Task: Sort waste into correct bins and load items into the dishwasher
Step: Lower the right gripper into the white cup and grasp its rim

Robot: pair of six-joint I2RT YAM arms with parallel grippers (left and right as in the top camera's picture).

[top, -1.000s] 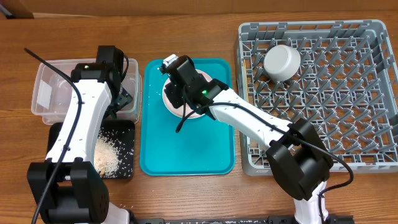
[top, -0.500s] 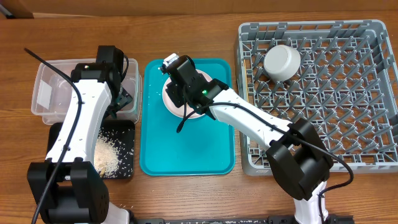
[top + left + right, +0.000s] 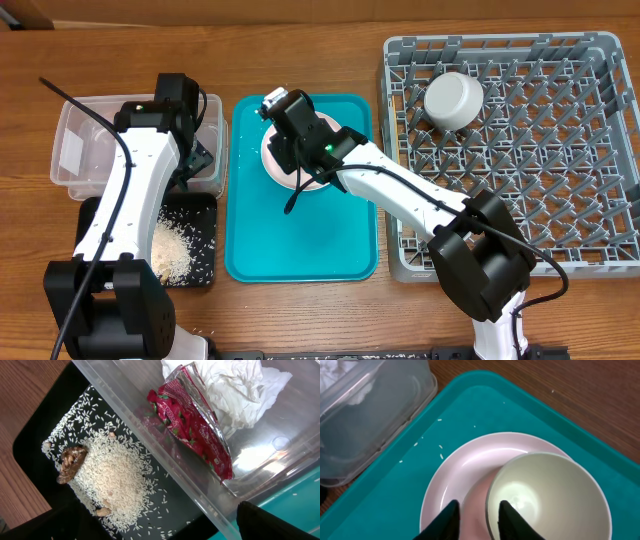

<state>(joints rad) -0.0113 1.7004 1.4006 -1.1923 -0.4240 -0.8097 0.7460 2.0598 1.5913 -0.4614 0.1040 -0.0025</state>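
Observation:
My right gripper (image 3: 480, 520) is part open around the wall of a bowl (image 3: 550, 495), pink outside and cream inside. One finger is outside it and one inside. The bowl rests on the pale pink plate (image 3: 455, 470) on the teal tray (image 3: 395, 490). My left gripper (image 3: 155, 527) hangs open over the edge between the black tray (image 3: 75, 405) and the clear tub (image 3: 280, 445). The tub holds a red wrapper (image 3: 192, 430) and a white napkin (image 3: 235, 390). Rice (image 3: 115, 475) and brown scraps (image 3: 72, 457) lie in the black tray. A white bowl (image 3: 453, 100) sits upside down in the grey dish rack (image 3: 505, 42).
The teal tray (image 3: 300, 240) lies between the clear tub (image 3: 85, 140) on the left and the dish rack on the right. A few rice grains are scattered on the teal tray. The black tray (image 3: 200, 265) sits in front of the tub.

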